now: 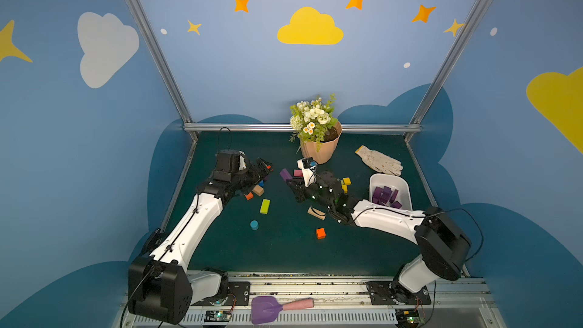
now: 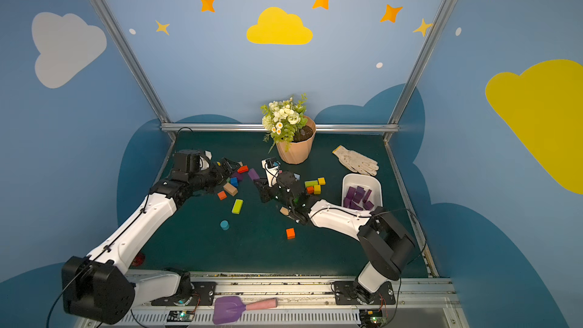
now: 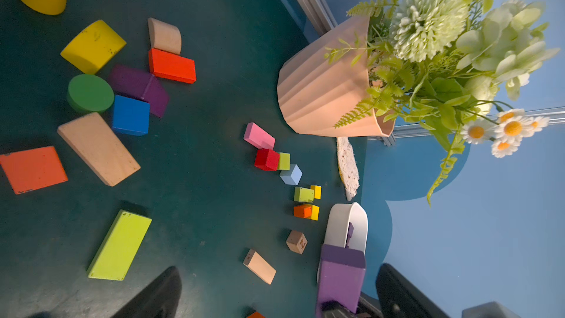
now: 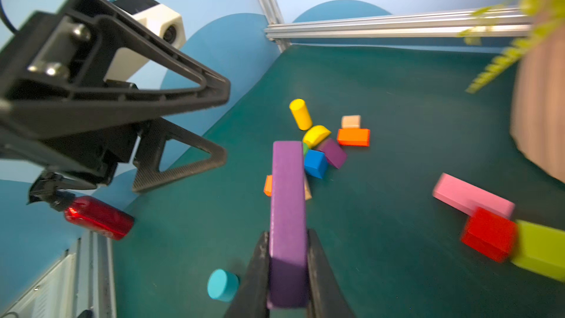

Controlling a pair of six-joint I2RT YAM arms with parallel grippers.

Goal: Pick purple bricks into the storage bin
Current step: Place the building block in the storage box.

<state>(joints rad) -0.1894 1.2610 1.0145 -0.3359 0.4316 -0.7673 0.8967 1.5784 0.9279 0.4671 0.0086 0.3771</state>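
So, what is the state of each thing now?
Left gripper: fingers open, empty.
Right gripper: fingers shut on long purple oblong block.
White plastic storage bin: upright, holds several purple bricks.
Small purple block on green mat: loose, beside blue cube.
Peach ribbed flowerpot: upright.

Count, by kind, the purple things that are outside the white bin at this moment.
Purple bricks: 2, the held brick in the right hand and the loose brick beside the blue cube
Purple spade: 1
Total: 3 outside the white bin
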